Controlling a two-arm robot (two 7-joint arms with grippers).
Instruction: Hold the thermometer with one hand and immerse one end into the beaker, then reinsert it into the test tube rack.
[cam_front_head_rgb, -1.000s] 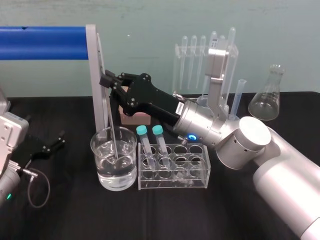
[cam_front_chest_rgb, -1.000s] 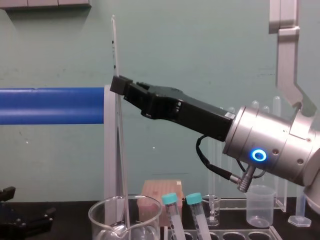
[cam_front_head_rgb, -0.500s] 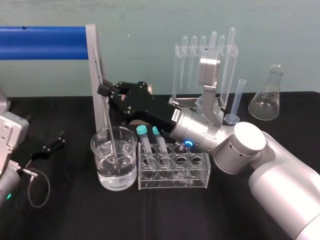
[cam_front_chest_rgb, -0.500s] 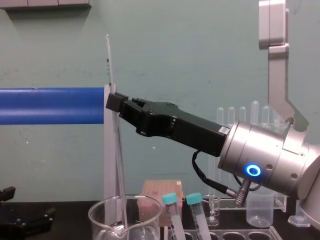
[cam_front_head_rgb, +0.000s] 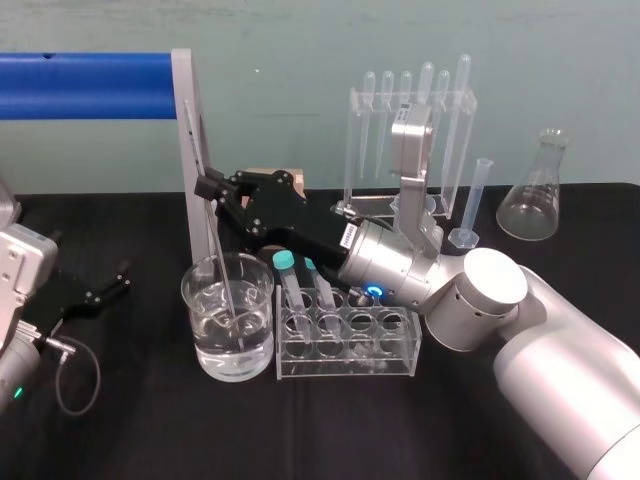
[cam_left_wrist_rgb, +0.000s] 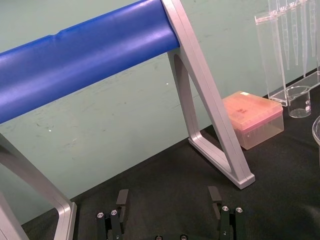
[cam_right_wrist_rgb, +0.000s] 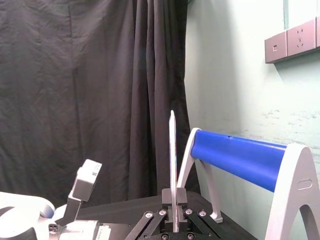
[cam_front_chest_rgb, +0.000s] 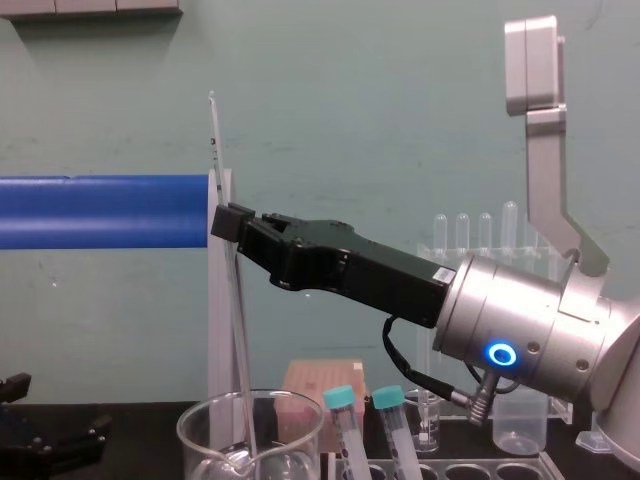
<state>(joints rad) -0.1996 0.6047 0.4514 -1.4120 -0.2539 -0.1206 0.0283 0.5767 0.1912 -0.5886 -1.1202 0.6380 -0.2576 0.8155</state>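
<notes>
The black worktop holds a wide clear beaker near the front. It has water in it. Just beside it, on the robot's right, is the test tube rack, low and clear, with round holes in its top. Two tubes with teal caps stand in the holes closest to the beaker.

The thermometer is a very long, thin rod of clear glass. It has tiny dark marks near its top. It leans a little. Its low end is down in the water inside the beaker, and its top pokes up high above the rim.

The right gripper is black and long. It reaches over the rack from the right, and its two fingers are squeezed onto the thermometer partway up the rod, well above the beaker.

The left gripper rests low on the left side of the worktop, with its fingers apart and nothing between them.

Farther back are a blue bar on grey legs, a pink box, a tall clear stand of pipettes and a glass flask.
</notes>
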